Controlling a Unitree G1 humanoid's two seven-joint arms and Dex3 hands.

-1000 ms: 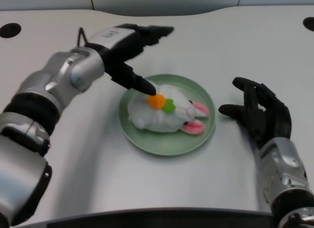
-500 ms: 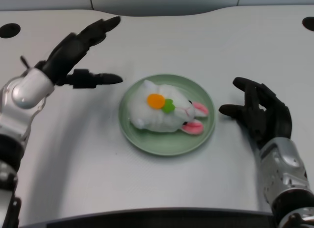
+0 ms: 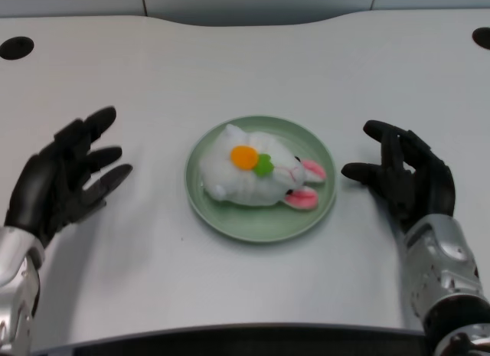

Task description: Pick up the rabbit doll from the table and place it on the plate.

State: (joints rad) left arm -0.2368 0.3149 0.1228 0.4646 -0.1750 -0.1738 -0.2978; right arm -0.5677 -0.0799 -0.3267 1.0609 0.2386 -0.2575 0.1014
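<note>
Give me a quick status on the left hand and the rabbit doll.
Left hand open, holding nothing, left of plate. Rabbit doll lying on plate. Nothing in the way.

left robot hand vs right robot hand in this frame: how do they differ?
The left robot hand has its fingers spread and pointing up and to the right; the right robot hand has its fingers more curled, pointing left toward the plate. The left robot hand lies farther from the plate's rim; the right robot hand sits close beside it. Both are black, hold nothing, and flank the plate with the rabbit doll on it.
</note>
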